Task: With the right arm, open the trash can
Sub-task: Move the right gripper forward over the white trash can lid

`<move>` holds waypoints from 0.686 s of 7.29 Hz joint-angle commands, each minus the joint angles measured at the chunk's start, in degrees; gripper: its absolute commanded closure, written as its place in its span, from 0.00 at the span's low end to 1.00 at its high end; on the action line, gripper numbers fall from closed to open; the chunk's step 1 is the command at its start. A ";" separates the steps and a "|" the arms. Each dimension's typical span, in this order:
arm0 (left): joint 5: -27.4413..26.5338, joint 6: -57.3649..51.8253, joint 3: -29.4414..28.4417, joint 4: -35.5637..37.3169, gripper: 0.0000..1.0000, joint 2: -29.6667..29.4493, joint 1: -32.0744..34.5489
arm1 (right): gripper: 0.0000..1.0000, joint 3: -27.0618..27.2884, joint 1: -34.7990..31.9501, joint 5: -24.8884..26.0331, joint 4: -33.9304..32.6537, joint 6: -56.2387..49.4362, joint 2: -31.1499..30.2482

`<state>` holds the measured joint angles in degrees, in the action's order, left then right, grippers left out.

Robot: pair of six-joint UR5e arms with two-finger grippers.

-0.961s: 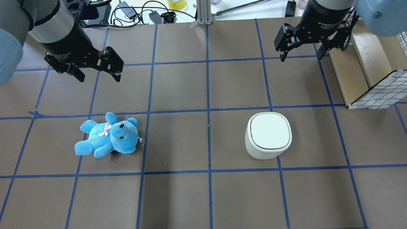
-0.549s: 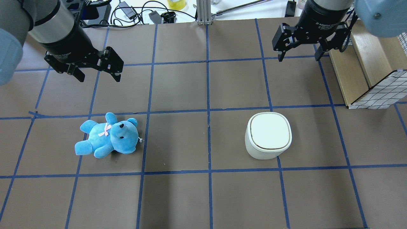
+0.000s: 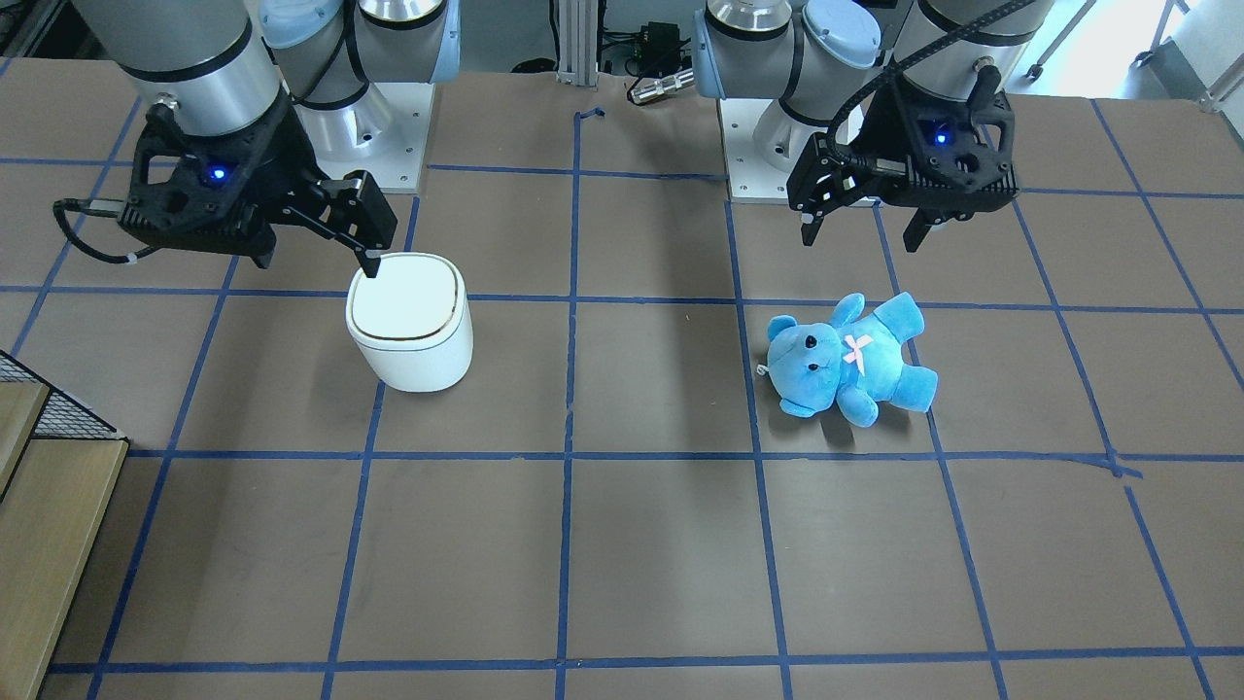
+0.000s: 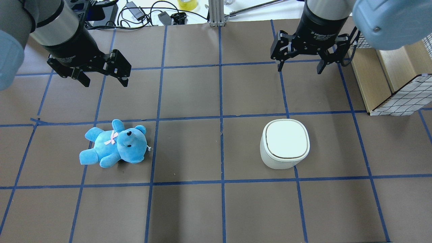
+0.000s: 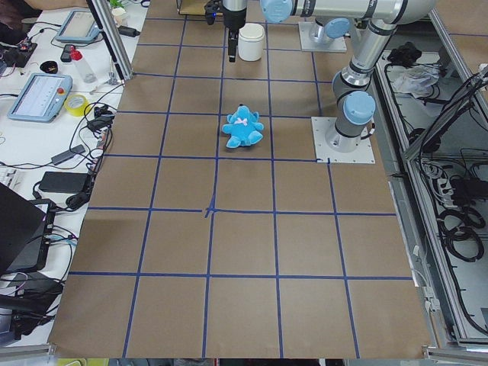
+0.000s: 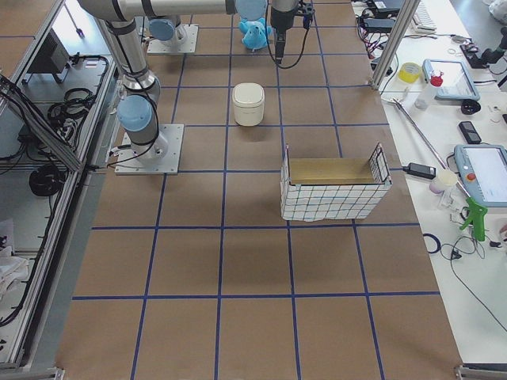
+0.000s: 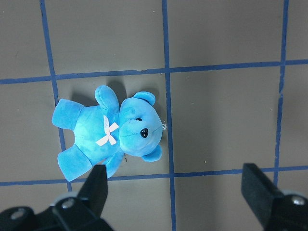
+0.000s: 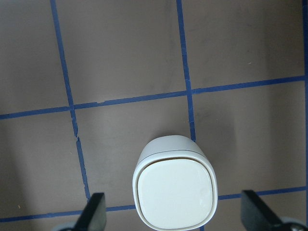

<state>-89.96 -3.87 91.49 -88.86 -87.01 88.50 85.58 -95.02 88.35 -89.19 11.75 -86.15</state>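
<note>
The white trash can [image 4: 285, 143] stands on the brown table right of centre with its lid shut; it also shows in the front view [image 3: 408, 331] and the right wrist view [image 8: 174, 192]. My right gripper [image 4: 299, 69] is open and empty, hanging above the table just beyond the can on its far side. In the front view the right gripper [image 3: 319, 262] hangs by the can's rear edge. My left gripper [image 4: 105, 82] is open and empty above the table, beyond a blue teddy [image 4: 114, 145].
A wire-and-wood basket [image 4: 388, 74] stands at the table's right edge, close to the right arm. Cables and small devices [image 4: 141, 13] lie along the far edge. The teddy also shows in the left wrist view [image 7: 113, 134].
My right gripper has moved leftward in the overhead view, away from the basket and into line with the trash can. The left arm, teddy and can have not moved.
</note>
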 commanded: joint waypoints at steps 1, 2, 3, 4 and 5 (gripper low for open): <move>0.05 0.00 0.00 0.00 0.00 0.00 0.00 | 0.02 1.59 -0.87 0.16 0.67 -0.05 0.02; -0.03 0.00 0.00 0.00 0.00 0.00 0.00 | 0.04 4.57 -0.61 0.24 0.59 -3.45 -0.15; -0.04 0.00 0.00 0.00 0.00 0.00 0.00 | 0.07 6.16 -0.43 0.51 0.68 -6.79 -0.50; -0.04 0.00 0.00 0.00 0.00 0.00 0.00 | 0.17 6.44 -0.43 0.51 1.90 -8.22 -0.51; 0.05 0.00 0.00 0.00 0.00 0.00 0.00 | 0.38 6.44 -0.34 0.94 2.00 -11.10 -0.51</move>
<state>-89.98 -3.87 91.49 -88.86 -87.01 88.50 91.61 -95.46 88.92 -87.69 3.89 -86.61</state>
